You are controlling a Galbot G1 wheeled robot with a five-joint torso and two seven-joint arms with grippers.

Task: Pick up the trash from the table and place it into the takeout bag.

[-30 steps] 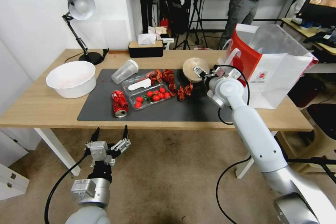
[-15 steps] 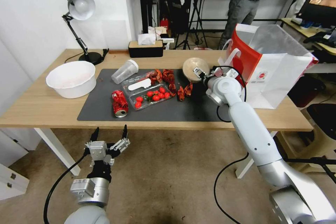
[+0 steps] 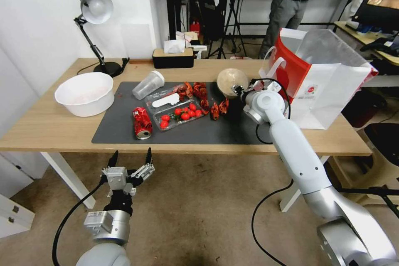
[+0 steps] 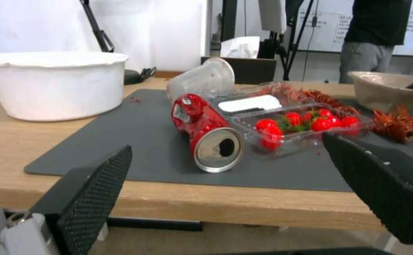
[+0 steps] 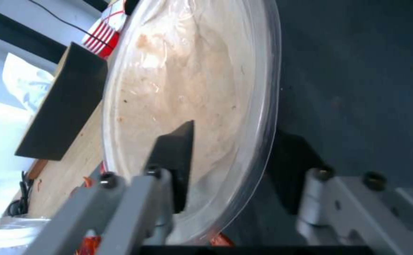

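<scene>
**Right gripper straddles the bowl rim beside the takeout bag**

At about nine o'clock on the table [image 3: 50, 129] stands a white basin [image 3: 85, 92], with a desk lamp [image 3: 94, 8] behind it at ten. Below the near edge, around seven o'clock, the left gripper [image 3: 129, 160] hangs off the table with its jaws spread wide and nothing between them; its wrist view looks across at the crushed red can [image 4: 205, 132], lying on its side on the dark grey mat [image 3: 124, 131]. Just right of the can sits a clear tray of tomatoes [image 3: 181, 114], and at eleven o'clock of the tray a clear plastic cup [image 3: 148, 84] lies tipped over. Red scraps [image 3: 216, 109] lie at the mat's middle. At one o'clock, the beige bowl [image 3: 229, 80] sits upright on its base, and the right gripper [image 5: 230, 170] has its jaws set narrowly across the rim, one finger [image 5: 176, 156] inside the bowl, the other outside against the wall. The takeout bag [image 3: 332, 91] stands open just right of the bowl at two o'clock.
</scene>
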